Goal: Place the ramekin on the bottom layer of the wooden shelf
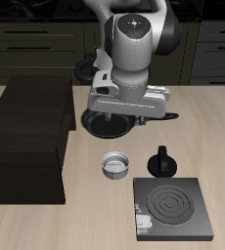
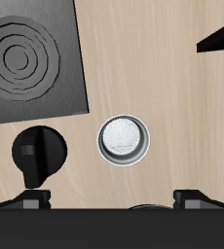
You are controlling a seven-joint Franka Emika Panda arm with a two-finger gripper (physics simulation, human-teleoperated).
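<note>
The ramekin [image 1: 116,166] is a small pale bowl standing on the table between the wooden shelf [image 1: 26,142] and the stove plate. In the wrist view the ramekin [image 2: 123,138] lies a little ahead of my gripper [image 2: 117,200], well below it. The fingertips [image 2: 36,199] stand wide apart with nothing between them, so the gripper is open and empty. In the exterior view the hand [image 1: 124,103] hovers above the table behind the ramekin, and its fingers show below it. Only a dark corner of the shelf [image 2: 221,37] shows in the wrist view.
A black frying pan [image 1: 107,125] sits under the hand, just behind the ramekin. A flat black stove plate [image 1: 171,207] with a spiral burner lies near the table's front edge and also shows in the wrist view [image 2: 31,58]. A small black stove knob [image 1: 163,159] stands beside the ramekin.
</note>
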